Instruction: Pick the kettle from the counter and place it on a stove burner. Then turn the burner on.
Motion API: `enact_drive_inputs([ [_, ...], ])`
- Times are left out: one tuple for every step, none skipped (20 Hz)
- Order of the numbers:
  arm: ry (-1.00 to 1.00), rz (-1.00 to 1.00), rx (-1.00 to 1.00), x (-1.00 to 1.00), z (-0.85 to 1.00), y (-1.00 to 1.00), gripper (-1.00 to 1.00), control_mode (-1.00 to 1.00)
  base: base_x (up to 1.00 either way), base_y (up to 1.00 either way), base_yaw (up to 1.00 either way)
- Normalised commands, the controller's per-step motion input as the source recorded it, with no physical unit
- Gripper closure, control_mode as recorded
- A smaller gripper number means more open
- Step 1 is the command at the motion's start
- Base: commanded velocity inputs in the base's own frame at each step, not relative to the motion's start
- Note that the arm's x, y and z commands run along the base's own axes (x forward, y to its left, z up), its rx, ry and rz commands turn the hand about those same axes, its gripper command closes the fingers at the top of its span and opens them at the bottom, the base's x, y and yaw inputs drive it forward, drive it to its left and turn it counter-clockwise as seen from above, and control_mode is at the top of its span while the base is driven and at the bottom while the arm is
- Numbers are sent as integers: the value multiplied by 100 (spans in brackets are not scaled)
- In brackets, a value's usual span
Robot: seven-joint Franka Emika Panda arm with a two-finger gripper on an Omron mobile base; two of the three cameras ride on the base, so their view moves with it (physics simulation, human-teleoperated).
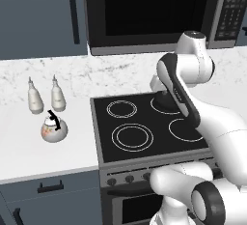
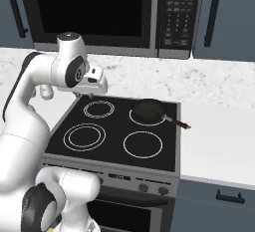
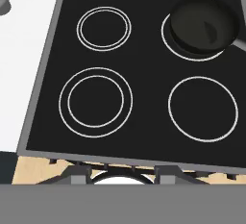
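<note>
One small round white-grey kettle (image 1: 53, 129) with black arched handle sat on the white marbled counter (image 1: 29, 156), left of the stove, well apart from the arm. Two slim white bottles (image 1: 34, 97) (image 1: 58, 94) stood just behind it, side by side. Black glass cooktop (image 2: 112, 149) carried four circle outlines: one large double-ring burner (image 3: 95, 102) front left, one smaller double-ring circle (image 3: 104, 28) back left, one single-ring circle (image 3: 203, 108) front right, one more back right mostly covered by the single black frying pan (image 3: 203, 24). Pan handle (image 2: 177, 122) stuck out toward the right counter; cut off at the edge in hand view. Three round stove knobs (image 2: 143, 187) counted on the front panel in right base view, more possibly hidden behind the white arm. The two-finger gripper (image 2: 92, 87) hovered above the cooktop's front middle area, holding nothing. Fingers too small and blocked to judge; can't tell how far apart they were. One dark microwave (image 2: 94, 12) hung above, top cropped. One grey rounded object (image 3: 4, 1) at hand view's top left, cut off, unidentifiable.
</note>
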Motion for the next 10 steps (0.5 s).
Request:
enact_drive_inputs([
  [0, 0, 0, 0, 0, 0, -100, -100, 0, 0, 0],
  [0, 0, 0, 0, 0, 0, -100, -100, 0, 0, 0],
  [0, 0, 0, 0, 0, 0, -100, -100, 0, 0, 0],
  [0, 0, 0, 0, 0, 0, -100, -100, 0, 0, 0],
  [0, 0, 0, 0, 0, 0, -100, -100, 0, 0, 0],
  [0, 0, 0, 0, 0, 0, -100, -100, 0, 0, 0],
  [0, 0, 0, 0, 0, 0, -100, -100, 0, 0, 0],
  [5, 0, 0, 0, 0, 0, -100, -100, 0, 0, 0],
  [0, 0, 0, 0, 0, 0, -100, -100, 0, 0, 0],
  [0, 0, 0, 0, -3, 0, -100, -100, 0, 0, 0],
])
